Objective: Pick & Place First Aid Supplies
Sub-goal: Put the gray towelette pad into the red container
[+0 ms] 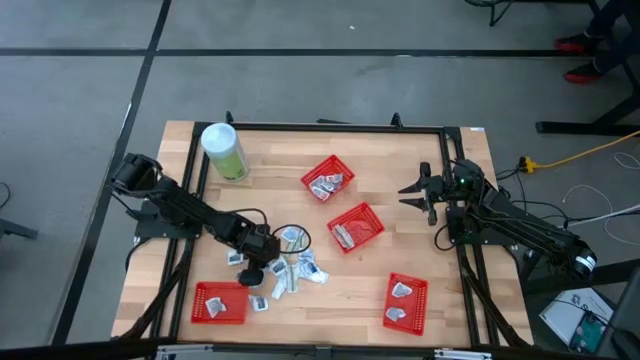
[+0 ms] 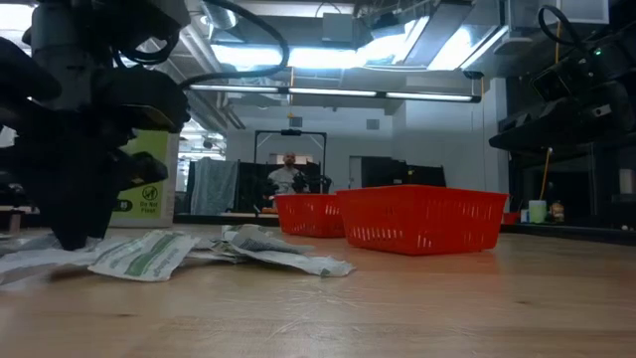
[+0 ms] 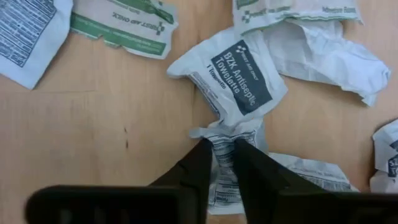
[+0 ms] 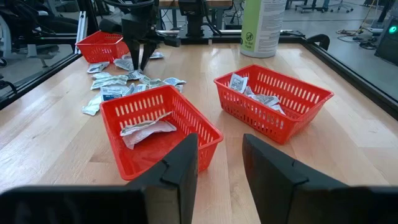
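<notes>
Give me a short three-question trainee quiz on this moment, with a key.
1. How many red baskets are on the table?
2. True or false: the left gripper is down at the loose packets lying on the wood.
3. The right gripper is: A) holding a packet; B) open and empty, facing two baskets; C) inside a basket.

Key: 1. Four. 2. True. 3. B.
</notes>
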`<state>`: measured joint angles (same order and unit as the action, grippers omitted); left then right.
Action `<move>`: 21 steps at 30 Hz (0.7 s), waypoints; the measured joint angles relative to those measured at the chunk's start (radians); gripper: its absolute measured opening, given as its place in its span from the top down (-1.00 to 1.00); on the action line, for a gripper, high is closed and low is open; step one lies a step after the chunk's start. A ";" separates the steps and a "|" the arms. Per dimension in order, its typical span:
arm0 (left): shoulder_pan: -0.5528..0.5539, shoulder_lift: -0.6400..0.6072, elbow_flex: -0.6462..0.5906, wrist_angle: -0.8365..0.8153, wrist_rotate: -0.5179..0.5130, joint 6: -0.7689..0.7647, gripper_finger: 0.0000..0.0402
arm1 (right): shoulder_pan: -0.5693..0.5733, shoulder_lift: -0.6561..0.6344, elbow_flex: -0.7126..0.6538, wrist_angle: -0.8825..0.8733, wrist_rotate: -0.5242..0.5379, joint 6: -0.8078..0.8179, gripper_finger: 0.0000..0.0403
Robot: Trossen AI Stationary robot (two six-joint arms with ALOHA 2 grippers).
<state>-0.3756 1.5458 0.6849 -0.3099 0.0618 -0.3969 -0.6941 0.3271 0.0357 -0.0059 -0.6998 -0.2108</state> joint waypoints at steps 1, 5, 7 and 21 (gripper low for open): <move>0.000 -0.003 -0.001 0.000 0.000 0.000 0.78 | 0.000 0.000 0.000 0.000 0.000 0.000 0.37; -0.002 -0.022 -0.002 -0.003 -0.026 -0.002 0.96 | 0.000 0.000 0.000 0.000 0.000 0.000 0.37; -0.001 -0.034 -0.001 -0.003 -0.040 -0.002 0.96 | 0.000 0.000 0.000 0.000 0.000 0.000 0.37; -0.014 -0.164 0.076 0.001 -0.258 -0.008 0.95 | 0.000 0.000 0.000 0.000 0.000 0.000 0.37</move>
<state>-0.3900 1.3820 0.7613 -0.3091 -0.1965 -0.4051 -0.6942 0.3271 0.0357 -0.0061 -0.7000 -0.2111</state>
